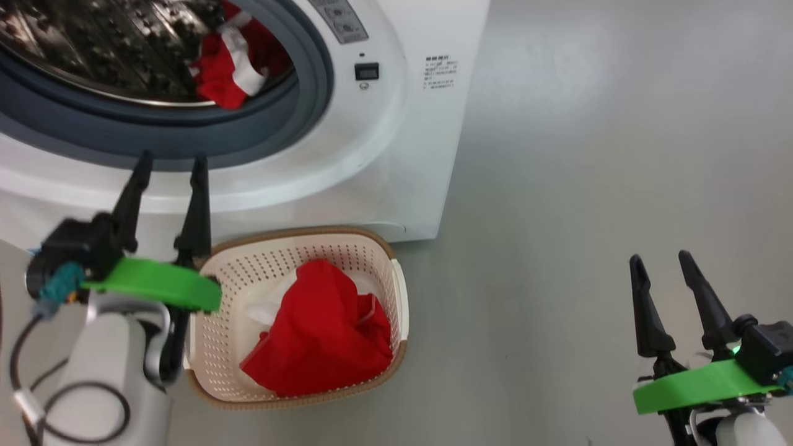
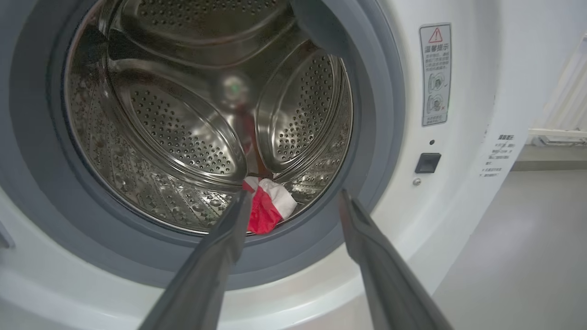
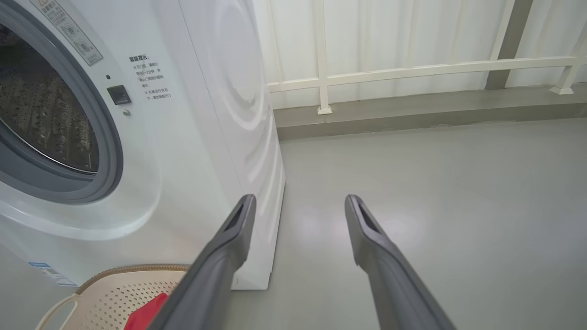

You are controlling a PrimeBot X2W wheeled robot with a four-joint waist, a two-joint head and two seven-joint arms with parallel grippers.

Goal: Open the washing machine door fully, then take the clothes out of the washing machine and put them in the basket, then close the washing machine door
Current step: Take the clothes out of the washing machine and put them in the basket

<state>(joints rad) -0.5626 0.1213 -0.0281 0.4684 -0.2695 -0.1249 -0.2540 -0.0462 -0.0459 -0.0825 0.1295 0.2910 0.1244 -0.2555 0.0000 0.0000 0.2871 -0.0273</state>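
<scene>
Grey floor [image 1: 588, 186] was seen around the washing machine [image 1: 409, 136], with the basket [image 1: 310, 232] set just before its front. Red clothes [image 1: 322, 328] were piled in the basket; more clothes [image 1: 223, 68] were seen low in the drum [image 1: 93, 49]. The left gripper [image 1: 172, 158] was held spread wide and empty before the drum mouth. The right gripper [image 1: 660, 257], likewise spread and empty, was poised over bare floor.

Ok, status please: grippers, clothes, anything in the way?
Left gripper open, empty, before drum. Right gripper open, empty, over floor. One red garment in basket, one red-and-white garment in drum. Nothing blocking.
</scene>
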